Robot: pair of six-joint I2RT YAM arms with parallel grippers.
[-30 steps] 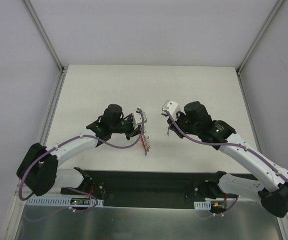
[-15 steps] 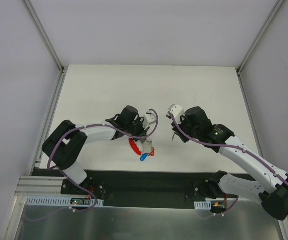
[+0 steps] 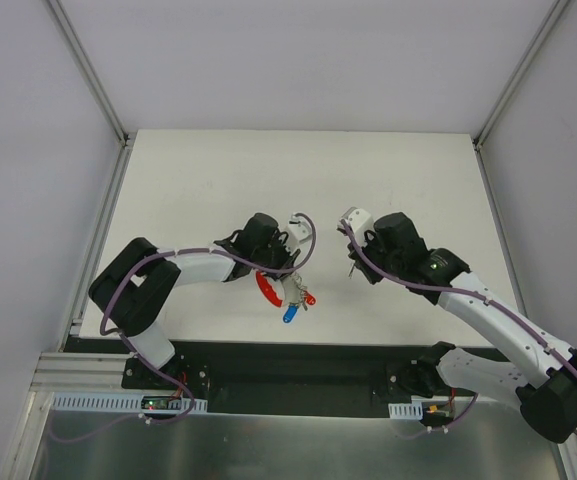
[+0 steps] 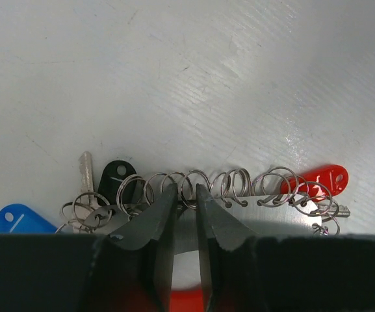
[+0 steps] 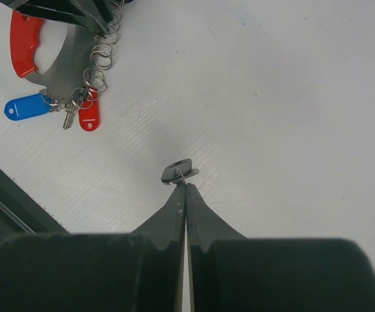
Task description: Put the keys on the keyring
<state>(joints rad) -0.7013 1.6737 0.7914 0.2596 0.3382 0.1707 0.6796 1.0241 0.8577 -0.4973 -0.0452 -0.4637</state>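
My left gripper (image 4: pixel 186 193) is opening around the keyring (image 4: pixel 284 211), a silvery plate edged with wire rings, with a curved red tag (image 3: pixel 266 288) behind it. Hanging on the rings are a black-headed key (image 4: pixel 114 182), a blue one (image 4: pixel 21 220), a red one (image 4: pixel 323 179) and a bare silvery blade (image 4: pixel 85 172). In the top view the bunch lies on the table under the left gripper (image 3: pixel 290 262). My right gripper (image 5: pixel 186 185) is shut on a small ring carrying a black key (image 5: pixel 177 171). It sits right of the bunch (image 3: pixel 353 262), apart from it.
The white table (image 3: pixel 388 180) has raised rails on the left and right and grey walls around. A black strip (image 3: pixel 288 365) runs along the near edge by the arm bases. The keyring also shows at the upper left of the right wrist view (image 5: pixel 77 58).
The left arm has come down and turned the keyring, so its red tag and blue and red keys now show more clearly. The right gripper has shifted slightly right and nearer with its black key.
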